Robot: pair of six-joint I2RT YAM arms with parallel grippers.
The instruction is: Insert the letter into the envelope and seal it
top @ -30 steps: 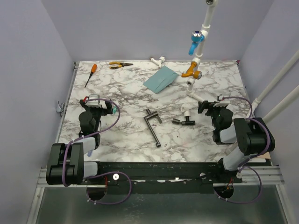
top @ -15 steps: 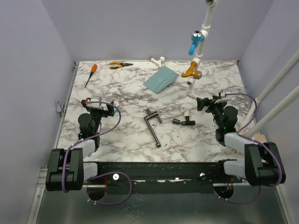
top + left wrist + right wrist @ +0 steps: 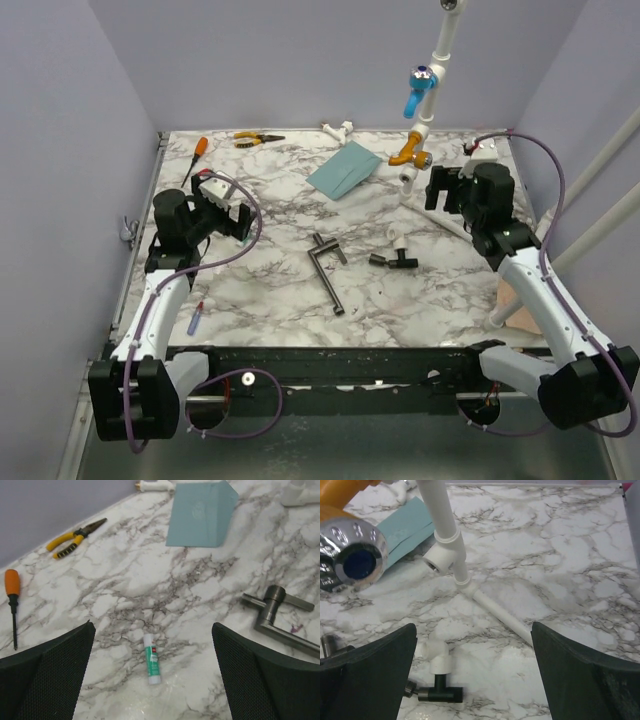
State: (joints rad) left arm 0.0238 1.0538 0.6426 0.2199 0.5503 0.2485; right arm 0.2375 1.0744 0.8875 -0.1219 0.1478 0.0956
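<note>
— Where does the envelope lie?
— Flat and teal, the envelope sits in the upper middle of the overhead frame, on the marble table. The left wrist camera puts the envelope at top centre. The right wrist camera catches only part of the envelope at upper left, beside a white pipe.
— And the letter?
— Only the overhead view shows it. The tan letter is at lower right, by the table's right edge, close against the right arm.
— The claws?
— The left claw at mid-left and the right claw at upper right are both spread wide, gripping nothing.
— Anything that shows best from a wrist?
— A glue stick lies low in the left wrist frame, between the dark fingers. A screwdriver is at the left edge.
</note>
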